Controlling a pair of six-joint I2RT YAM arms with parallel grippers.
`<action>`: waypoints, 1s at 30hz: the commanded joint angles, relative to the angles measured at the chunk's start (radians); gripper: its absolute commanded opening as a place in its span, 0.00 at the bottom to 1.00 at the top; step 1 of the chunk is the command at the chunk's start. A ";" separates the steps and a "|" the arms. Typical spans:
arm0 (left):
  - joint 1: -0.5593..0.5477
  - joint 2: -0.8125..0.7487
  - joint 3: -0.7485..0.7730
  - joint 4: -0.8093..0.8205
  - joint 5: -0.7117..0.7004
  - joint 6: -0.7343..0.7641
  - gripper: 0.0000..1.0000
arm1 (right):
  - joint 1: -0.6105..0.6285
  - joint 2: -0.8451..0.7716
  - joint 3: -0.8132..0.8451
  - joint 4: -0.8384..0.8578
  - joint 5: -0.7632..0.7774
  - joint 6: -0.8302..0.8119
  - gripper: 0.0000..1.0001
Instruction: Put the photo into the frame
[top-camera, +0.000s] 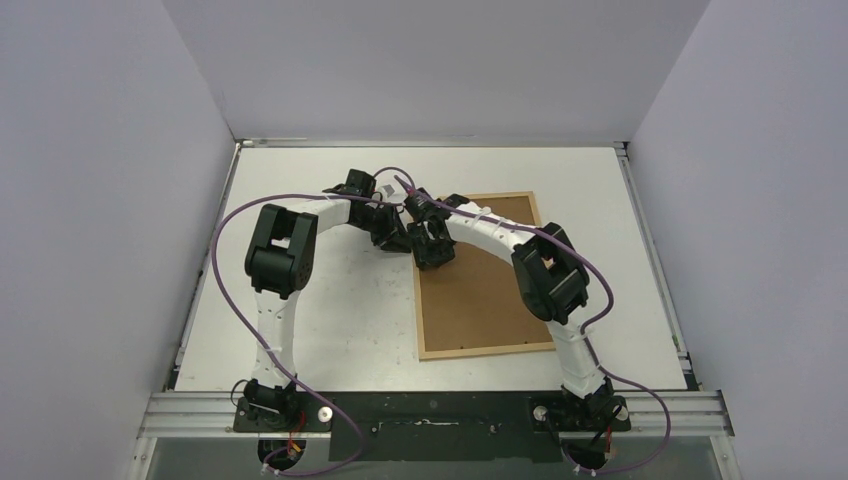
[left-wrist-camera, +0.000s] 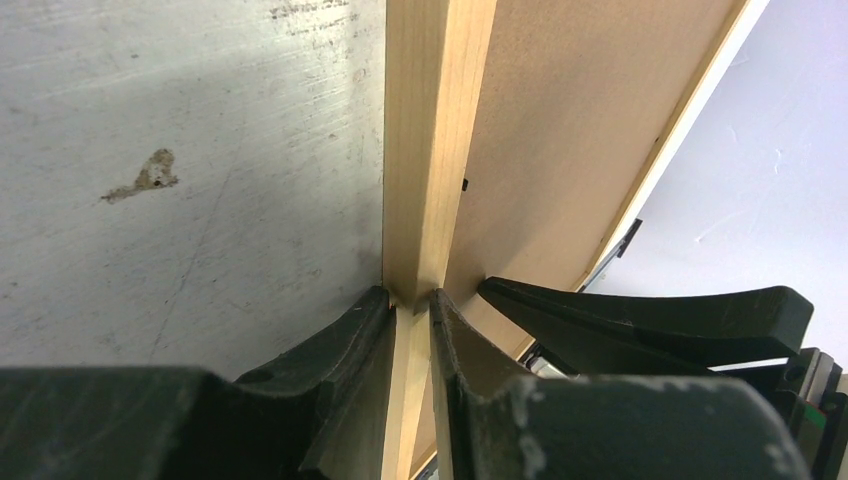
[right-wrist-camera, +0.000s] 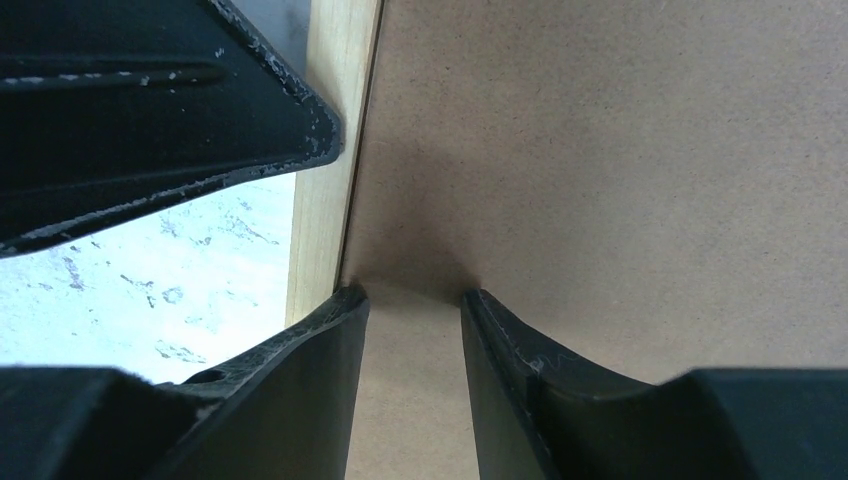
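The frame (top-camera: 485, 351) lies flat right of the table's centre, back side up, with a brown backing board (top-camera: 480, 300) filling it. My left gripper (top-camera: 404, 240) is at the frame's far left side. In the left wrist view it (left-wrist-camera: 410, 298) is shut on the light-wood rail (left-wrist-camera: 430, 150), one finger on each side. My right gripper (top-camera: 436, 252) hangs just beside it over the board. In the right wrist view it (right-wrist-camera: 413, 292) stands open, tips down on the backing board (right-wrist-camera: 600, 150) next to the rail (right-wrist-camera: 325, 200), with nothing between them. The photo is out of view.
The white, scuffed table (left-wrist-camera: 200, 150) runs left of the frame. Grey walls close the table in on three sides. The two grippers are very close: the left one's finger (right-wrist-camera: 150, 100) shows in the right wrist view, and the right one's finger (left-wrist-camera: 640, 320) in the left.
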 joint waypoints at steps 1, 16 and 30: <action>-0.004 0.058 -0.003 -0.070 -0.076 0.050 0.19 | 0.002 0.080 -0.018 -0.018 0.038 0.017 0.42; -0.001 0.074 0.013 -0.076 -0.079 0.048 0.18 | -0.038 0.032 -0.127 0.097 -0.085 0.010 0.40; 0.002 0.074 0.018 -0.085 -0.090 0.044 0.18 | -0.042 0.060 -0.111 0.076 -0.074 -0.006 0.49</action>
